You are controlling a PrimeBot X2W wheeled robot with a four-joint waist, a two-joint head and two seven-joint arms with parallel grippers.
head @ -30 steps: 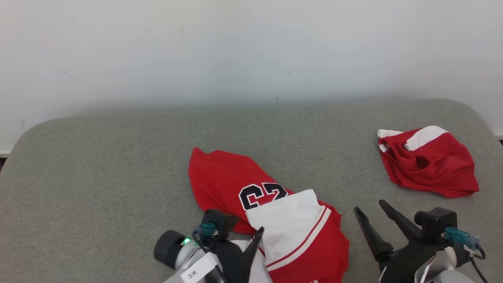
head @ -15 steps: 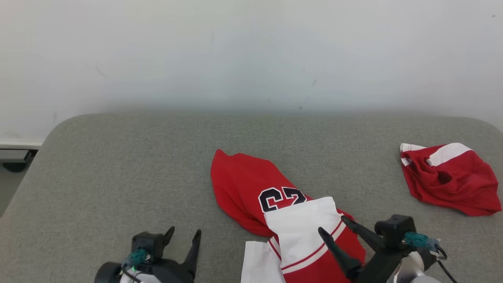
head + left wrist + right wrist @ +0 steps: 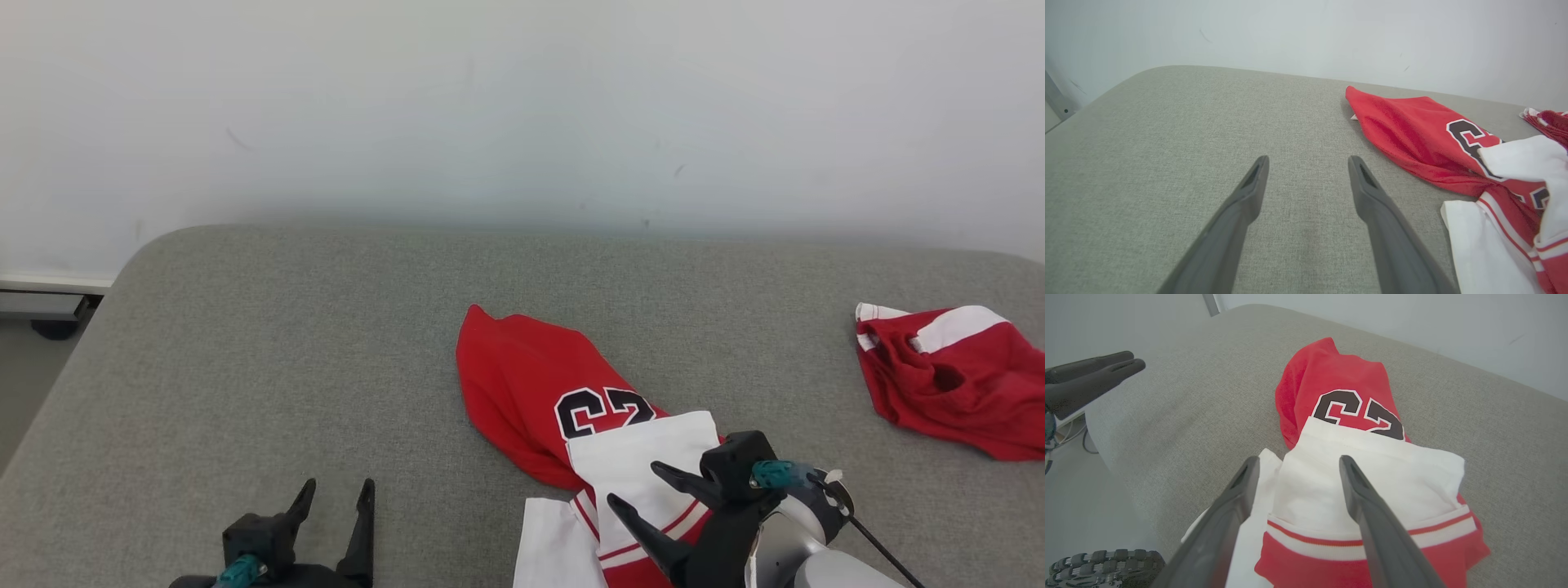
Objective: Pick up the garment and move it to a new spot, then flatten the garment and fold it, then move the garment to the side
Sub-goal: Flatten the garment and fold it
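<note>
At the near edge of the grey padded surface (image 3: 245, 327), a little right of its middle, lies the garment (image 3: 531, 384), a red jersey with a black number and a white panel doubled over its near half. Its long axis runs on a slant: one red corner points toward the far left, and the bulk runs back toward me until the white cloth meets the near edge.

My right gripper (image 3: 633, 483) is the nearer one by a long way. It hangs directly over that white panel with its jaws spread wide and gripping nothing. In the right wrist view, the right gripper (image 3: 1298, 459) points up the jersey's length toward the red corner, so the spread jaws cross the garment's width. I judge the coming move to be a drop straight down onto the panel. I cannot tell whether the tips already touch the cloth.

My left gripper (image 3: 338, 486), likewise spread and empty, sits over bare surface well to the left of the garment (image 3: 1404, 126).

A second red-and-white garment (image 3: 947, 384) lies crumpled near the right edge, well apart.

A second ago the roles were reversed. The left gripper was against the jersey's near-left side and the right one stood over bare surface beside it. My head has also turned since, shifting the whole scene. The jersey itself looks unchanged.
</note>
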